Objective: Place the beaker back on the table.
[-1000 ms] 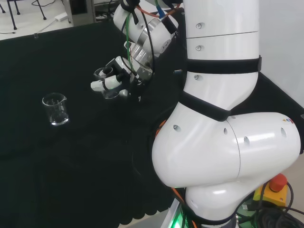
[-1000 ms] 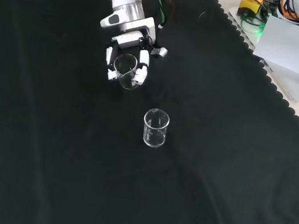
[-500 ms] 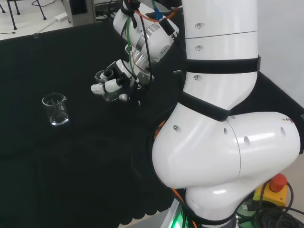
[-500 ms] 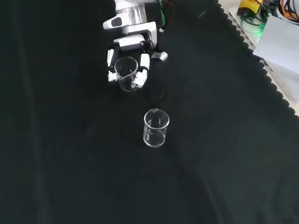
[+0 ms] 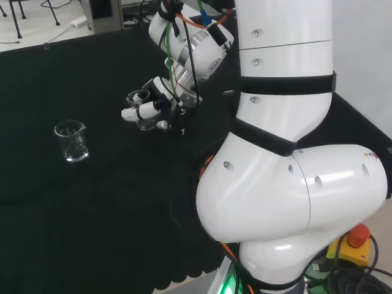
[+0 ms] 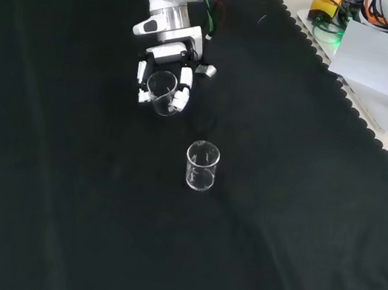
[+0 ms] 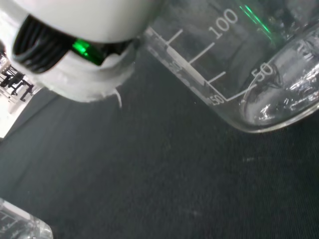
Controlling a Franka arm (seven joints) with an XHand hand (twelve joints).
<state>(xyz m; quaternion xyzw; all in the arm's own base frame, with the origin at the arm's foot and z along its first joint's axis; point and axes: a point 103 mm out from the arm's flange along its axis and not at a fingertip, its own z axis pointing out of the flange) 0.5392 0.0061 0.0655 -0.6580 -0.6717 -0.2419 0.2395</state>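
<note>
Holding beaker (image 6: 162, 91) | hand (image 6: 163, 72) fingers curled round it | above counter (image 6: 281, 205) | second beaker (image 6: 201, 166) stood nearby

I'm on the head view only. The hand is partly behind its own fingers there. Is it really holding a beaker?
Observer: Yes. In the front view the hand has its fingers curled round a clear beaker, one on each side of the glass.
Operator: Is it down on the cloth?
Observer: No. The wrist view shows the beaker's base tilted above the black cloth, not touching it.
Operator: Anything near the landing spot?
Observer: The second beaker stands upright on the cloth, nearer the front camera than the held one, with bare cloth between them.
</note>
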